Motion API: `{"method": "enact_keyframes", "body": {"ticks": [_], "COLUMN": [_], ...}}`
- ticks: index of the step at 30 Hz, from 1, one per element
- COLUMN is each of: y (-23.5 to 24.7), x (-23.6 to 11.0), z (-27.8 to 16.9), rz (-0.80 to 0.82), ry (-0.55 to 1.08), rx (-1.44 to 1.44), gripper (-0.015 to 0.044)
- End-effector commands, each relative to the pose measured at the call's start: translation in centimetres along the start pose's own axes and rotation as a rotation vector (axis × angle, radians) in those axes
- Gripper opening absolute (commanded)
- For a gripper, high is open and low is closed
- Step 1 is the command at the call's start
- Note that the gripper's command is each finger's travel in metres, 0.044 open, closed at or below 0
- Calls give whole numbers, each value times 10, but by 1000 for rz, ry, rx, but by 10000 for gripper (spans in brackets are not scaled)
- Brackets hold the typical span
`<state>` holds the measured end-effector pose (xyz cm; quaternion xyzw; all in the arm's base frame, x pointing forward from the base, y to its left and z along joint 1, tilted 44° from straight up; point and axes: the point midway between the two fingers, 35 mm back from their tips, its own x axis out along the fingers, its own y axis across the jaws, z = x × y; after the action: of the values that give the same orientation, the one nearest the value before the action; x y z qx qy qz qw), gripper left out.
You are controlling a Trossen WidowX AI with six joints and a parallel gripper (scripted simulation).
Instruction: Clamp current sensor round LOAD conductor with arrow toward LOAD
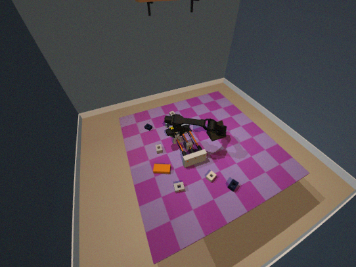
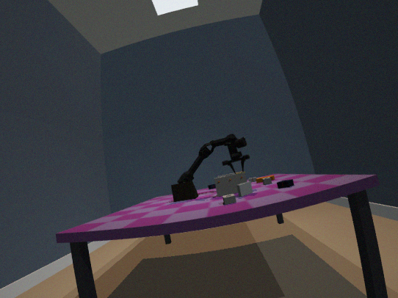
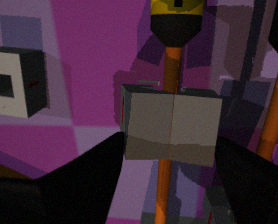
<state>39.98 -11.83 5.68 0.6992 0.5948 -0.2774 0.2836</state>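
In the wrist view my gripper (image 3: 169, 141) is shut on the grey split-core sensor (image 3: 169, 129). Its two halves meet at a seam and sit closed round an orange conductor (image 3: 172, 72). The conductor runs up to a black and yellow end piece (image 3: 176, 20). Another orange conductor (image 3: 264, 135) runs at the right edge. In the top view the gripper (image 1: 175, 133) sits at the far end of the conductor rack (image 1: 188, 143), whose white end block (image 1: 194, 158) faces the front. In the exterior view the gripper (image 2: 236, 168) hangs over the rack (image 2: 228, 184). I cannot read the LOAD marker or the sensor's arrow.
Small white cubes (image 1: 159, 148) (image 1: 178, 186) (image 1: 211, 175) (image 3: 20, 82), dark cubes (image 1: 148, 126) (image 1: 232, 184) and an orange block (image 1: 161, 168) lie scattered on the checked table (image 1: 230, 208). The arm base (image 1: 217, 129) stands to the right of the rack.
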Motion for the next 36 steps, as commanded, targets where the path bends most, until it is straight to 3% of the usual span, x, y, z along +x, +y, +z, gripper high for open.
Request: {"method": "enact_keyframes", "body": {"ticks": [1, 16, 23, 27, 36], "y": [0, 0, 0, 1, 1], "x": [0, 0, 0, 30, 36], "z": [0, 0, 0, 3, 3], "rz": [5, 5, 5, -76, -83], "ry": [-1, -1, -1, -2, -3], "rx": [1, 1, 1, -7, -8], "gripper": [53, 440, 440, 440, 440]}}
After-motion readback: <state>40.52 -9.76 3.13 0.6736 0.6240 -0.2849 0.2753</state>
